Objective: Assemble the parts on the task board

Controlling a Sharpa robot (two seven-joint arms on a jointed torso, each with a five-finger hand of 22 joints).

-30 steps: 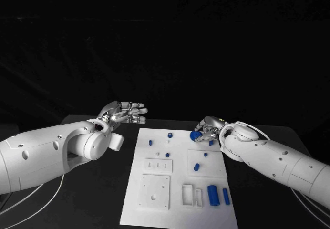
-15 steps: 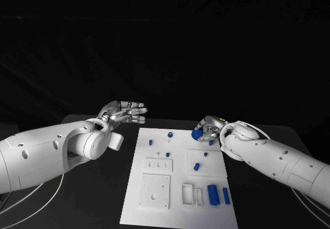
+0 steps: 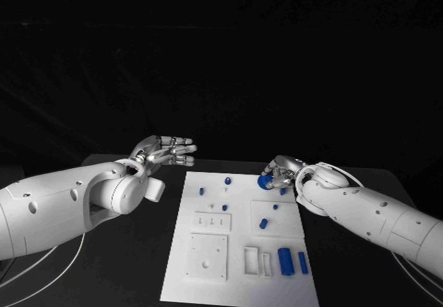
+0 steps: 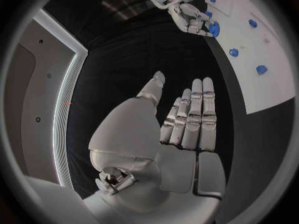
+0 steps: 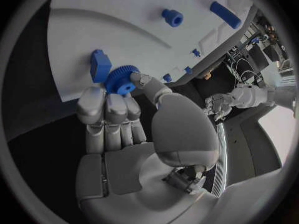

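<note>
Currently, operator, your inventory reads as follows.

Right hand [image 3: 280, 171]: at the far right corner of the task board [image 3: 235, 281], pinching a blue gear [image 3: 263, 182] between thumb and fingers; the right wrist view shows the toothed gear [image 5: 122, 79] at the fingertips, just beside a blue block [image 5: 99, 64] that sits at the board's edge.

Left hand [image 3: 166, 151]: raised off the far left corner of the board, over the dark surface [image 3: 138, 256], holding nothing, its fingers extended side by side with the thumb set apart, as you see in the left wrist view [image 4: 187, 119].

Task board: white plate, lying lengthwise away from you in the middle of the surface.

Parts on the board: two small blue pieces [image 3: 202, 190] near the far left end; two blue pieces [image 3: 264, 223] on a square panel at mid-right; two upright blue bars [image 3: 286, 261] side by side at the near right; white recessed plates [image 3: 209, 256] at the near left.
</note>
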